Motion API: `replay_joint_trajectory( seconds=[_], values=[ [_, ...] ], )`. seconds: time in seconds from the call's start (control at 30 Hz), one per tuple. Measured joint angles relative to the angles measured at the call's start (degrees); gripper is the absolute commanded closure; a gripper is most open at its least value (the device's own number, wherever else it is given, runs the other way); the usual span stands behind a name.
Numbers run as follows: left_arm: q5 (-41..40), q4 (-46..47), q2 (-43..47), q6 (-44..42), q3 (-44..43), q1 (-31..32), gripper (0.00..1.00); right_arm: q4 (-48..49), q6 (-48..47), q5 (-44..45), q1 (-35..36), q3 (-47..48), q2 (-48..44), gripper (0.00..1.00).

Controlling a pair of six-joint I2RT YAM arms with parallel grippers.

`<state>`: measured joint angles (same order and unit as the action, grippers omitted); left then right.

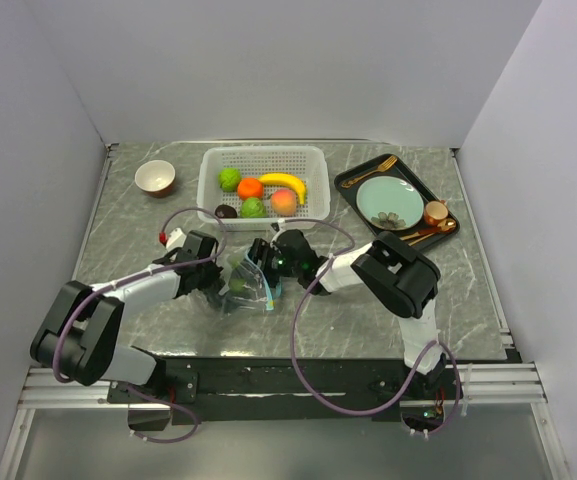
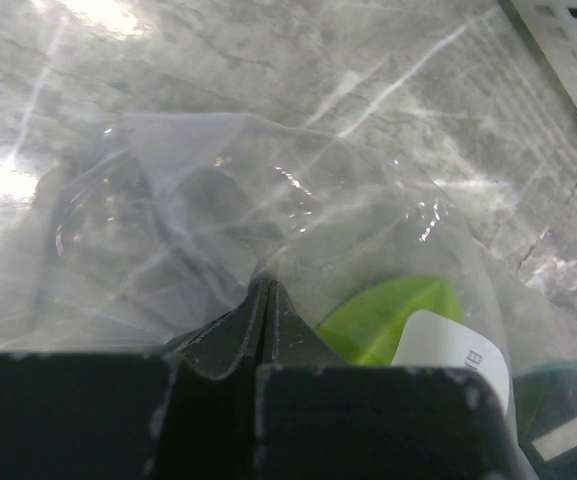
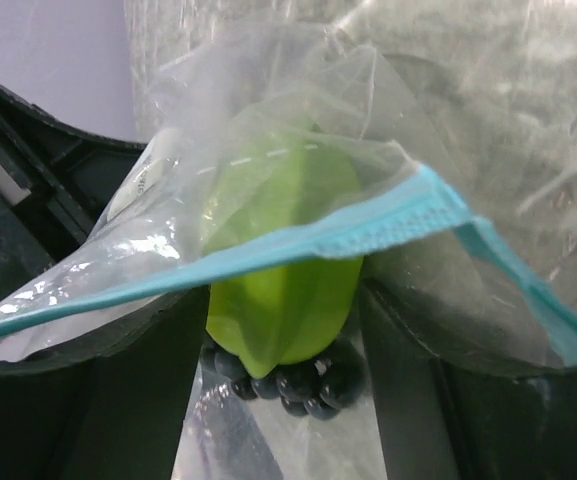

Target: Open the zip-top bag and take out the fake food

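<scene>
Top external view: one zip-top bag [image 1: 251,285] lies mid-table. The left gripper [image 1: 223,278] pinches its plastic and the right gripper [image 1: 266,262] is spread at the teal zip edge. One green fruit [image 3: 278,290] and one grape bunch [image 3: 298,380] are inside. Six fruits [image 1: 251,187] sit in the basket [image 1: 211,180] — a strip of tabletop [image 1: 468,300] separates it from the bag.

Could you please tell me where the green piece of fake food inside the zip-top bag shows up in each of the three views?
Top external: the green piece is a small spot just left of the picture's centre.
Left wrist: the green piece sits lower right, seen through clear plastic.
Right wrist: the green piece fills the centre, under the teal zip strip.
Shared landmark: the zip-top bag wraps it in every view.
</scene>
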<state>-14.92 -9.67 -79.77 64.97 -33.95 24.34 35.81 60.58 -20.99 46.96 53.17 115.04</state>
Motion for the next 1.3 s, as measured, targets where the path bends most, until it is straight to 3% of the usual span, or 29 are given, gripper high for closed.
replay_joint_trajectory(
  seconds=[0.23, 0.57, 0.63, 0.7, 0.8, 1.3],
  values=[
    [2.36, 2.80, -0.76, -1.46, 0.31, 0.00, 0.99, 0.15, -0.68, 1.92, 0.76, 0.55, -0.02, 0.24],
    [4.72, 5.92, -1.40, -3.06, 0.90, 0.00, 0.99, -3.02, -1.51, 3.61, 1.05, 3.17, 0.61, 0.28],
    [5.01, 6.16, -1.40, -3.34, 0.94, 0.00, 0.99, -3.08, -1.55, 3.82, 1.07, 3.17, 0.61, 0.33],
    [5.11, 6.27, -1.40, -3.54, 0.96, 0.00, 0.99, -3.23, -1.75, 4.04, 1.07, 3.17, 0.61, 0.46],
    [5.14, 6.29, -1.38, -3.87, 0.98, 0.00, 0.99, -3.48, -1.84, 4.70, 1.05, 2.95, 0.61, 0.58],
    [1.46, 1.38, 1.84, -0.48, 2.12, 0.00, 0.98, -9.14, -4.31, 7.89, 1.53, -5.68, -8.94, 0.64]
  ],
)
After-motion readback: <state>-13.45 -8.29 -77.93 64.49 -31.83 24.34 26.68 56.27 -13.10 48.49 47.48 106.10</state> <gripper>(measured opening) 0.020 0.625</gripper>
